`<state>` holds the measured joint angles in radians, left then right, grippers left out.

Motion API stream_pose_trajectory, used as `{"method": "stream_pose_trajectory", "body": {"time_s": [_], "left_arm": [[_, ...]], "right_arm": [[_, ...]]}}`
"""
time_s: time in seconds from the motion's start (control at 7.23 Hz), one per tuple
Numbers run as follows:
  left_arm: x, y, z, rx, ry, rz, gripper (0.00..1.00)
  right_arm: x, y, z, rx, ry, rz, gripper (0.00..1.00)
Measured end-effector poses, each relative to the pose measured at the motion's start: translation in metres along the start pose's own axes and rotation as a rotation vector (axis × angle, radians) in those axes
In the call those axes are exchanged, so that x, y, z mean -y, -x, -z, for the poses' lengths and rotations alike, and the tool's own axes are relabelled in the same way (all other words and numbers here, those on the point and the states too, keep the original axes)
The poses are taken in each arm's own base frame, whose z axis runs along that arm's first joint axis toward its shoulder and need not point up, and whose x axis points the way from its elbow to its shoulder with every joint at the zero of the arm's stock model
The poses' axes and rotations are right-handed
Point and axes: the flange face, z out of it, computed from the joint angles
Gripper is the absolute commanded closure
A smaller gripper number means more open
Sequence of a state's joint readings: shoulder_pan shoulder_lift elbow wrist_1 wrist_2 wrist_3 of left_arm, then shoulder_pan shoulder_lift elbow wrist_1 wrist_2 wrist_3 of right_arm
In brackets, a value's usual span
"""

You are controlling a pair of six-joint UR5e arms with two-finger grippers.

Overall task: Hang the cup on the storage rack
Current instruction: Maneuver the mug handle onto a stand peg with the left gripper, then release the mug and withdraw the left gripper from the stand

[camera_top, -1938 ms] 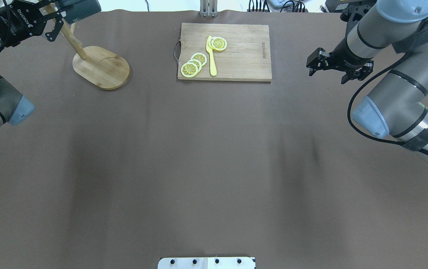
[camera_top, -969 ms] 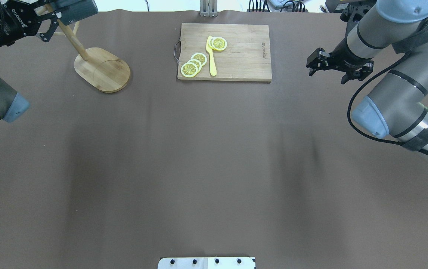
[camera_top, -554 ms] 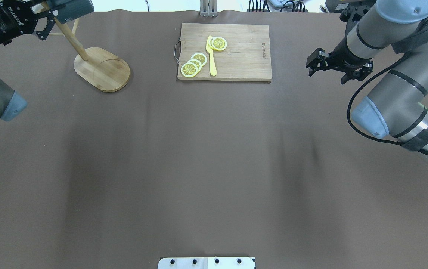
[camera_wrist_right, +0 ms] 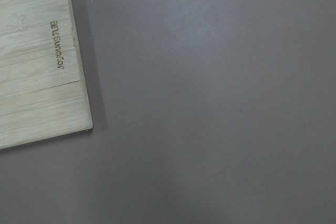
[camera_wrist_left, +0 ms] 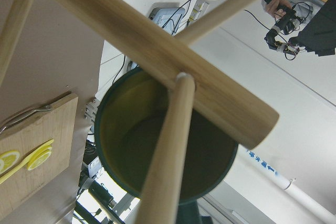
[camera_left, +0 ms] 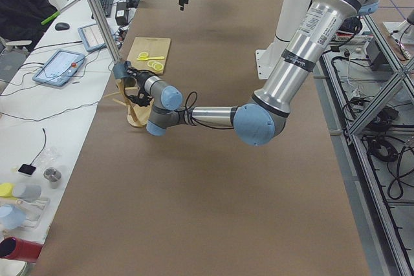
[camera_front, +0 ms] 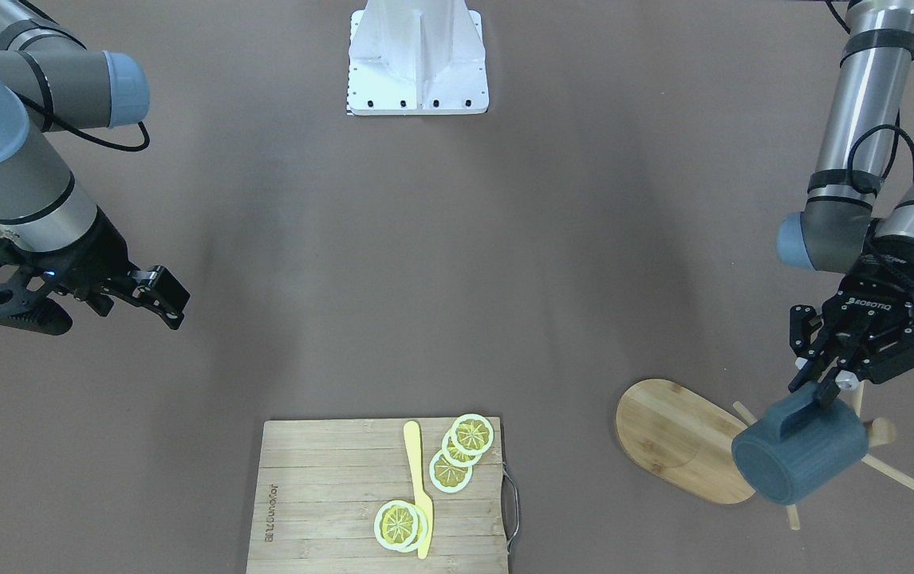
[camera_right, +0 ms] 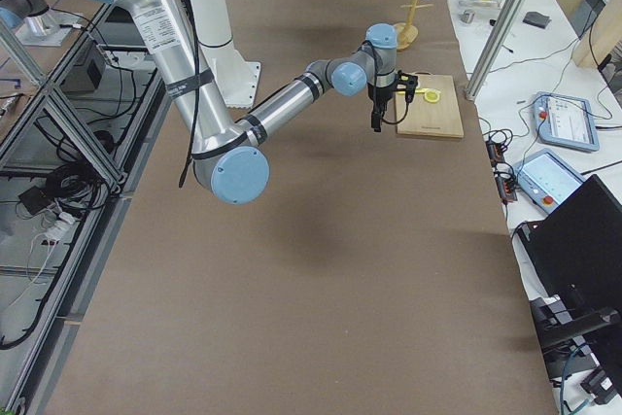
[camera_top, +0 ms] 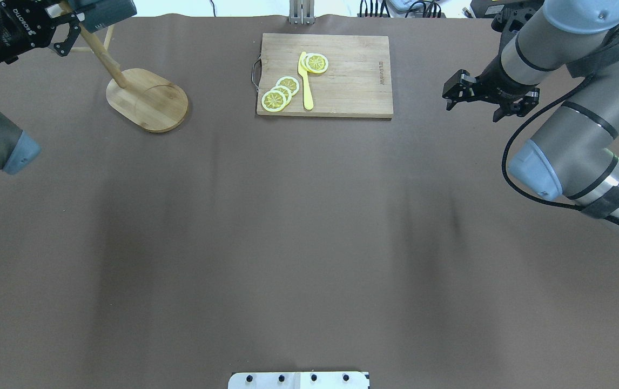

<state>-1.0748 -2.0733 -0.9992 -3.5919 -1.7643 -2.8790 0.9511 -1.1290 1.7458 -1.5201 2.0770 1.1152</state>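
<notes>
The dark slate-blue cup (camera_front: 800, 458) hangs tilted in the air beside the top of the bamboo storage rack (camera_front: 680, 450), over its pegs. My left gripper (camera_front: 820, 387) is shut on the cup's handle. In the overhead view the cup (camera_top: 107, 9) is at the far left edge by the rack's post (camera_top: 101, 54), with the left gripper (camera_top: 66, 27) beside it. The left wrist view shows the cup's dark green interior (camera_wrist_left: 136, 145) behind the post and one peg (camera_wrist_left: 168, 156) crossing its mouth. My right gripper (camera_top: 474, 102) is open and empty above the table, right of the cutting board.
A wooden cutting board (camera_top: 352, 81) lies at the far middle with lemon slices (camera_top: 280, 92) and a yellow knife (camera_top: 305, 81) on it. Its corner shows in the right wrist view (camera_wrist_right: 37, 61). A white mount (camera_front: 417, 64) sits at the robot's side.
My left gripper has carried the cup a little further toward the far left, close to the rack's post. The rack's base shifted slightly. The right arm has not moved.
</notes>
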Motion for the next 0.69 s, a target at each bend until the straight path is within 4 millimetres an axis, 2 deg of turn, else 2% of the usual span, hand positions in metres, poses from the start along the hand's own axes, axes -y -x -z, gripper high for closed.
{"method": "stream_pose_trajectory", "body": {"time_s": [0.28,0.42,0.55,0.69], "left_arm": [[0.0009,-0.0002,-0.0001,-0.002,-0.003,0.000,0.43],[0.0018,-0.0001,0.0000,-0.002,-0.005,0.000,0.36],[0.0030,0.0003,0.0001,-0.001,-0.009,0.000,0.24],[0.0038,0.0006,-0.0003,0.000,-0.013,0.002,0.03]], "right_arm": [[0.0000,0.0000,0.0000,0.000,0.000,0.000,0.00],[0.0000,0.0000,0.0000,0.000,0.000,0.000,0.00],[-0.0001,0.0002,0.0003,0.001,0.000,0.000,0.00],[-0.0003,0.0006,0.0008,0.002,0.000,0.001,0.00]]}}
